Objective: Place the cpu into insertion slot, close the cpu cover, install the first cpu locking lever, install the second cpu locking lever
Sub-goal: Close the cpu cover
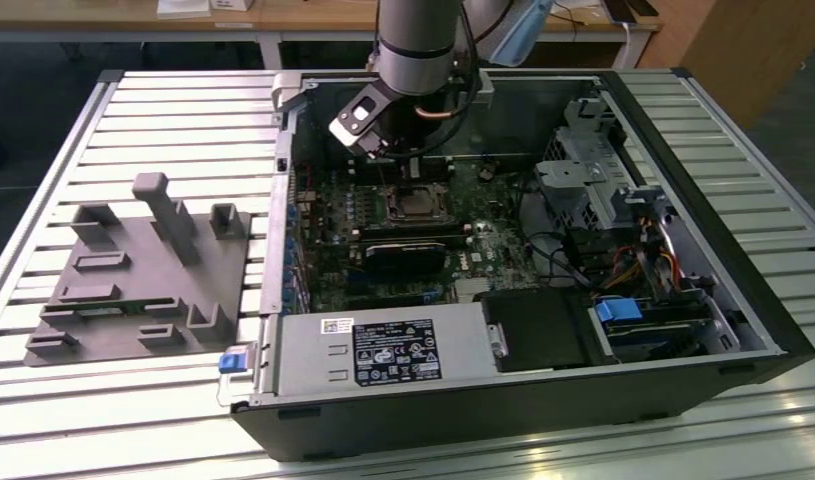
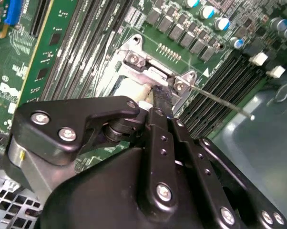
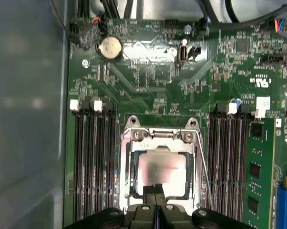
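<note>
So, jaws clenched tight, nothing between them that we can see, tips at edge of cpu cover (image 3: 126,167). cpu (image 3: 162,167) sits in insertion slot (image 3: 133,188), cover flat around it. Thin lever rod (image 3: 204,167) just beside cover. Memory slots (image 3: 93,162) crowd both sides, grey case wall (image 3: 29,119) beyond. Board toward coin battery (image 3: 110,46) low, flat, open.
</note>
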`<move>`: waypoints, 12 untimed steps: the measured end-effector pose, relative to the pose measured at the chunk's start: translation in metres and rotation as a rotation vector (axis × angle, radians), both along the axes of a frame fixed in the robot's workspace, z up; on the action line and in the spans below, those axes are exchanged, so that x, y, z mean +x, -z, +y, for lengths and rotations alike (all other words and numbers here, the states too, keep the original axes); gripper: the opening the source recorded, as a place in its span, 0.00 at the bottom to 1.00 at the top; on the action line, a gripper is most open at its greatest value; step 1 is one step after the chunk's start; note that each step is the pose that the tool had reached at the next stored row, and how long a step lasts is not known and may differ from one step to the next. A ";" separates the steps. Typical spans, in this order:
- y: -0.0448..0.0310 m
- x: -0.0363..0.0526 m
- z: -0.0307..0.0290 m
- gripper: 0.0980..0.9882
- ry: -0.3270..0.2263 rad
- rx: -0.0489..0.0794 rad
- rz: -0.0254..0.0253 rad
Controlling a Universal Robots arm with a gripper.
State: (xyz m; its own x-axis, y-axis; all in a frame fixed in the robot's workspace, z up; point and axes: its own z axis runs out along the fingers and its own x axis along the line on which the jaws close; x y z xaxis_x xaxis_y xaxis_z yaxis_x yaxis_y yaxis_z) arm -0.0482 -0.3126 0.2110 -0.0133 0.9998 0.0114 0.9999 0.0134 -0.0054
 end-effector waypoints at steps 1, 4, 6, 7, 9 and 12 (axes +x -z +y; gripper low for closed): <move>0.0010 -0.0004 0.0000 0.01 0.000 0.000 0.0001; 0.0043 -0.0012 0.0000 0.01 0.000 0.000 0.0000; 0.0068 -0.0015 0.0000 0.01 0.000 0.000 0.0000; 0.0080 -0.0015 0.0000 0.01 0.000 0.000 0.0000; 0.0101 -0.0016 0.0000 0.01 0.000 0.000 0.0000; 0.0117 -0.0017 -0.0002 0.01 0.000 -0.001 0.0006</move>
State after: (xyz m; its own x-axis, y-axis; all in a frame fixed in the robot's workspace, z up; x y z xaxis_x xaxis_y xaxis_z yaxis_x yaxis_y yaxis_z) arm -0.0499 -0.3128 0.1992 -0.0137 0.9999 0.0105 0.9999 0.0138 -0.0060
